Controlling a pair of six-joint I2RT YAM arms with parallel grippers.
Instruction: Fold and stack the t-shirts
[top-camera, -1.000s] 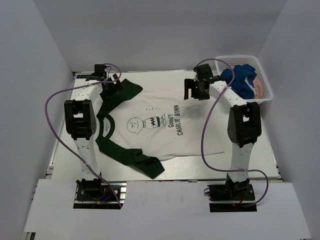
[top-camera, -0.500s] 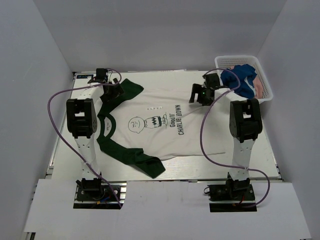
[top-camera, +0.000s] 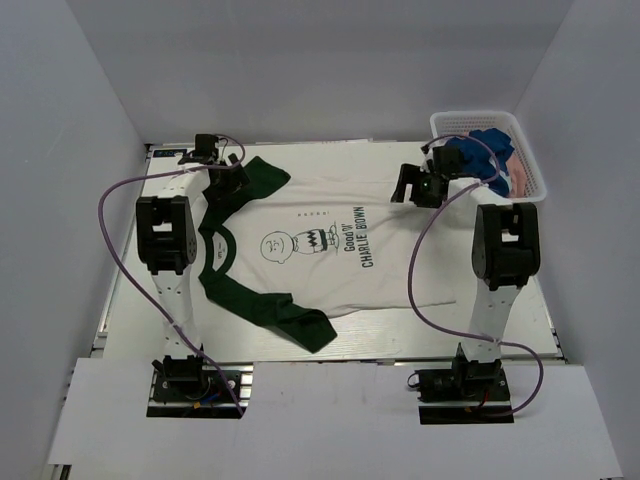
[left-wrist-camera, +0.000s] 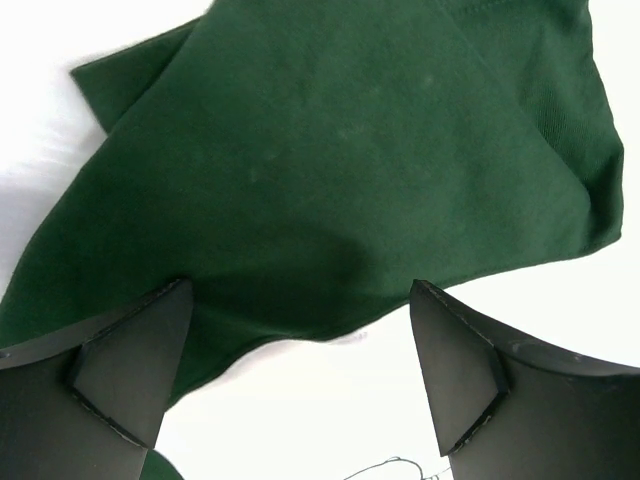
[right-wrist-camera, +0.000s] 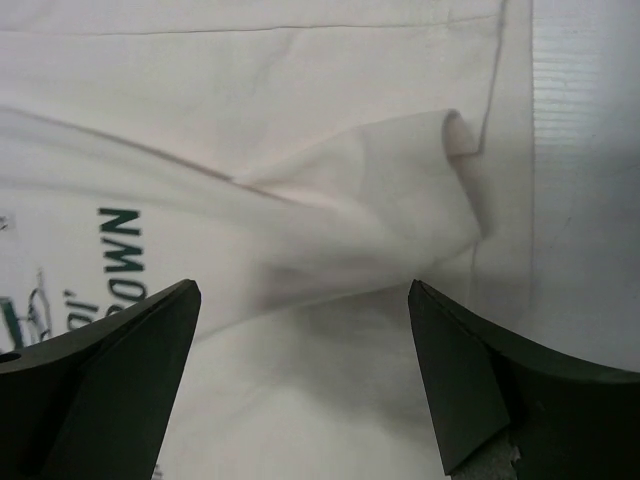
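The cream t-shirt (top-camera: 330, 270) with dark green sleeves and the Charlie Brown print lies spread flat on the table, collar to the left. My left gripper (top-camera: 224, 190) is open, low over the far green sleeve (top-camera: 262, 178). In the left wrist view its jaws (left-wrist-camera: 300, 288) straddle the sleeve's (left-wrist-camera: 330, 170) edge. My right gripper (top-camera: 413, 190) is open over the shirt's far hem corner. In the right wrist view (right-wrist-camera: 303, 292) a raised fold of cream cloth (right-wrist-camera: 380, 190) lies just beyond the jaws. The blue shirt (top-camera: 482, 155) and the pink shirt (top-camera: 521, 180) sit in the basket.
The white mesh basket (top-camera: 470, 114) stands at the far right corner, close to my right wrist. The near green sleeve (top-camera: 292, 322) lies bunched by the table's front edge. Purple cables loop from both arms. White walls enclose the table.
My right gripper has moved right, down to the shirt's far hem corner. My left gripper has edged onto the far sleeve. The shirt has shifted slightly rightward.
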